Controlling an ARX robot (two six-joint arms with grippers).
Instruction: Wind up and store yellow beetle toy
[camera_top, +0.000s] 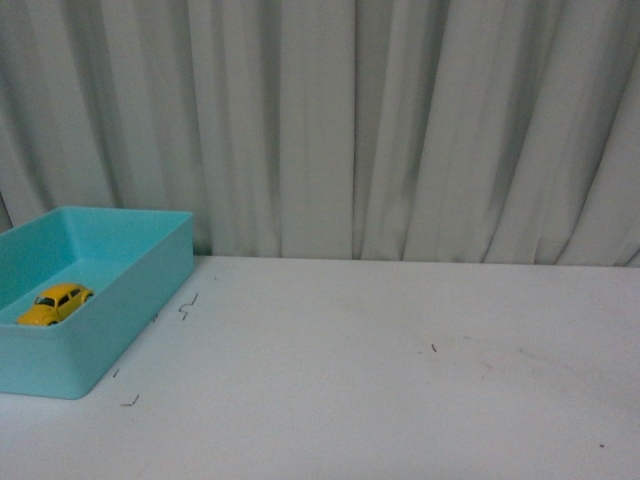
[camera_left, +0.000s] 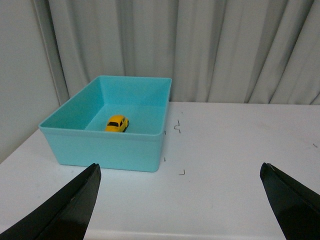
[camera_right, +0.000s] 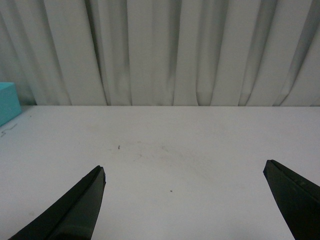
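A white table (camera_top: 380, 370) spans the front view, ending at its far edge against pale pleated curtains. At about 9 o'clock on it, near the left edge, sits 1 turquoise bin (camera_top: 130, 300), open-topped and rectangular, resting flat on the surface. Small dark marks (camera_top: 188, 306) lie on the tabletop just beside the bin at roughly 3 to 5 o'clock of it. Faint smudges and 1 tiny dark speck (camera_top: 434, 348) show toward the table's middle.

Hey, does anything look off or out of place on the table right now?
Nothing stands out. The yellow beetle toy sits upright inside the teal bin; only faint scuffs and small dark marks show on the white table.
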